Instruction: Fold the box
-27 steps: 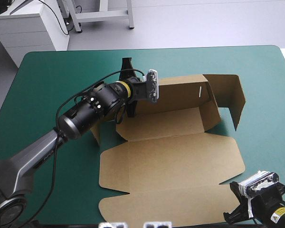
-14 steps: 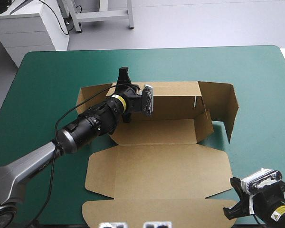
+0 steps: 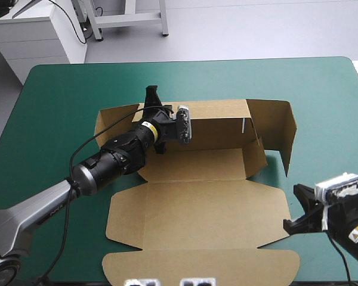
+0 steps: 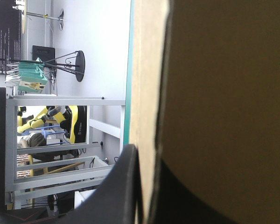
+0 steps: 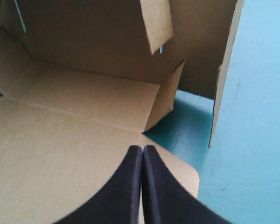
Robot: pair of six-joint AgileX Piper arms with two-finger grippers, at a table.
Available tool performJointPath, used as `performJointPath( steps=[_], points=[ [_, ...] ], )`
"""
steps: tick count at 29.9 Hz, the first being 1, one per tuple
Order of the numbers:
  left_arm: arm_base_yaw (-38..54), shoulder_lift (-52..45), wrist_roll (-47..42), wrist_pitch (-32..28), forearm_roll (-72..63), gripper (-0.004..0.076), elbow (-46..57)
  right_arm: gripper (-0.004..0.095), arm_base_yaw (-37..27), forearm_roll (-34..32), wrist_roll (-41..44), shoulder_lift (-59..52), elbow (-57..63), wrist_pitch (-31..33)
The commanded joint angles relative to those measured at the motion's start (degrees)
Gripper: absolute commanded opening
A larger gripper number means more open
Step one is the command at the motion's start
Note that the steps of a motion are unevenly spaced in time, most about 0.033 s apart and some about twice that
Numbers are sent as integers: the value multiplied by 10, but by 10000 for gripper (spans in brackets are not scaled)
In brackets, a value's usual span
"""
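The brown box (image 3: 197, 208) lies open on the teal-green cover. Its long back wall (image 3: 218, 122) stands upright and a tall side flap (image 3: 283, 128) is raised at its right end. The lid panels lie flat toward the near edge. My left gripper (image 3: 152, 107) is shut on the back wall's top edge left of its middle. In the left wrist view the board (image 4: 147, 70) runs between the black fingers (image 4: 126, 186). My right gripper (image 3: 293, 215) hovers shut by the lid's right edge. Its tips (image 5: 143, 151) meet over a rounded corner of the flat board (image 5: 60, 140).
Teal-green cover (image 3: 59, 95) surrounds the box on the left, far and right sides. The lid's front flap (image 3: 203, 265) reaches close to the table's near edge. The right arm sits near the table's near right corner.
The box slid left and squared up with the table, its back wall now upright in the left gripper. The right gripper moved forward and up toward the lid's right edge.
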Motion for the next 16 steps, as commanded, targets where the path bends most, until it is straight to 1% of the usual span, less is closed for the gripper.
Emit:
performJointPath(
  steps=[1,7,13,16],
  points=[
    [-1,-23,-17,11,6,-9,-12,-18,0,10,-2,80,-86,-44],
    [-1,-23,-17,11,6,-8,-10,-18,0,9,4,228,-222,-33],
    [-1,-23,-19,8,37,-9,21,-18,0,0,4,373,-362,20],
    [-1,-23,-22,8,49,-9,35,-18,0,-25,22,434,-423,35]
  ],
)
